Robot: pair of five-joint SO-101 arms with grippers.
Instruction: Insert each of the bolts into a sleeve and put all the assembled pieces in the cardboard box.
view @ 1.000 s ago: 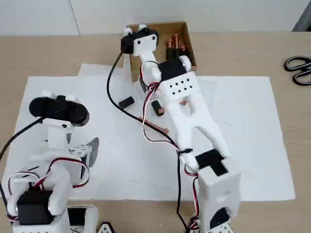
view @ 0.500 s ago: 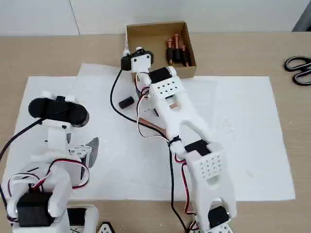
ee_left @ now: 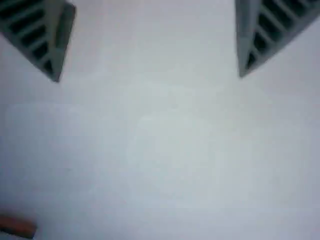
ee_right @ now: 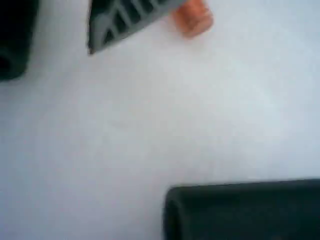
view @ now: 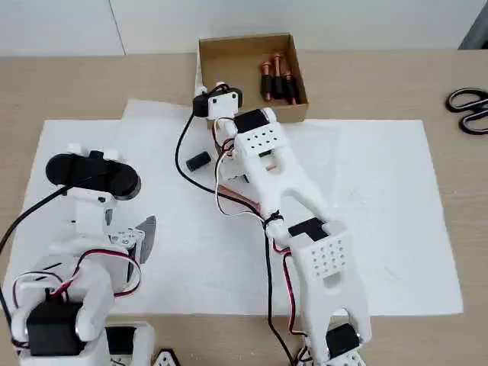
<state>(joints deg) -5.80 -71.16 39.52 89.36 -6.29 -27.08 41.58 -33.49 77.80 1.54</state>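
Three assembled pieces in cardboard box, long axes front-to-back; left claw released, right claw indeterminate.

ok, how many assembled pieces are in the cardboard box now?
3. The assembled pieces lie side by side, roughly parallel, in the cardboard box, close to its right-hand wall in the high view. Nothing covers the box's interior, so none looks hidden.

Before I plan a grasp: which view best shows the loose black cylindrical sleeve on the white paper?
The high view: the black cylindrical sleeve lies whole on the white paper. The right wrist view crops two black shapes at its edges; I cannot tell whether either is it. The left wrist view faces paper.
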